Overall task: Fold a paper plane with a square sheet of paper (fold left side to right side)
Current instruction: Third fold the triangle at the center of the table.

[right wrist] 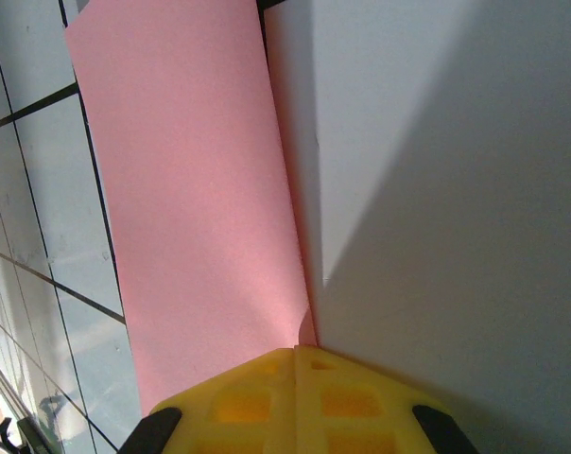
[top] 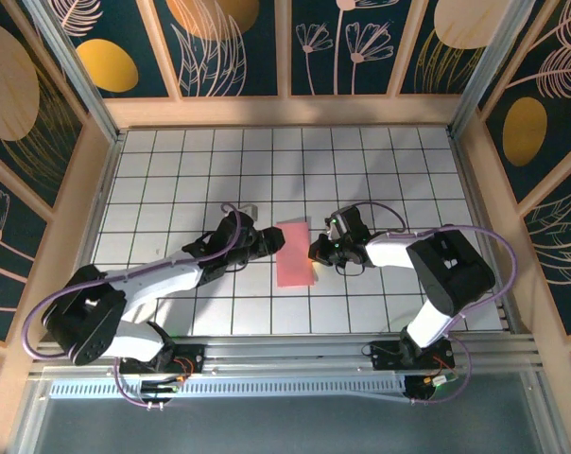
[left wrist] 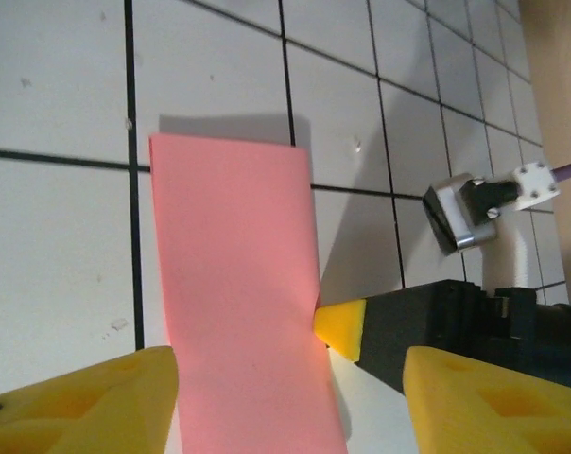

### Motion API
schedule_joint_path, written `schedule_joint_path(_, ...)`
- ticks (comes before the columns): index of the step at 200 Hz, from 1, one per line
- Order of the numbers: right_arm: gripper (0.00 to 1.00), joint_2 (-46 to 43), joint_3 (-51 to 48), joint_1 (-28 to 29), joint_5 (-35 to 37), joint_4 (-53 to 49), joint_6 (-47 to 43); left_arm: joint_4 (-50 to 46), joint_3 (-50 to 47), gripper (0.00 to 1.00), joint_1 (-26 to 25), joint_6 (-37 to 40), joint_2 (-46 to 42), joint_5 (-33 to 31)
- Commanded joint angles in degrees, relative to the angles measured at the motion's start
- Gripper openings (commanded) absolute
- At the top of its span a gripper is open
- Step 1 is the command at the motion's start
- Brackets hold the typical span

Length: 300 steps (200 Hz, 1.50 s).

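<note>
The square sheet of paper lies on the white grid table as a tall salmon-pink rectangle, about one tile wide, flat between both arms. My left gripper comes in from the left. In the left wrist view the left gripper is open, its yellow fingers standing either side of the near end of the sheet. My right gripper is shut. Its joined yellow tips touch the right long edge of the sheet, where the paper bulges slightly. That tip also meets the edge in the left wrist view.
The white tiled table is ringed by a wooden frame with dark patterned panels. The right arm's body lies to the right of the sheet and the left arm to its lower left. Open tiles lie behind the sheet.
</note>
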Motion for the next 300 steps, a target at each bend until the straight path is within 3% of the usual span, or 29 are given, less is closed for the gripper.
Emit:
schedule_joint_path(1,0.00,0.8,-0.2,0.5,2.3,-2.4,-1.5,-1.1,1.5,0.59,0.1,-1.3,2.4,4.0)
schedule_joint_path(131,0.00,-0.1,-1.0,0.4,2.6,-2.2,-1.6,-2.5,3.9,0.48,0.2,-1.9,12.9,10.8)
schedule_joint_path(208,0.00,0.1,-0.6,0.4,2.6,-2.5,-1.6,-3.3,4.6,0.45,0.2,-0.7,15.4,11.3)
schedule_joint_path(300,0.00,0.6,-0.1,0.4,2.6,-2.8,-1.8,-8.4,6.3,0.49,0.2,0.7,15.0,8.4)
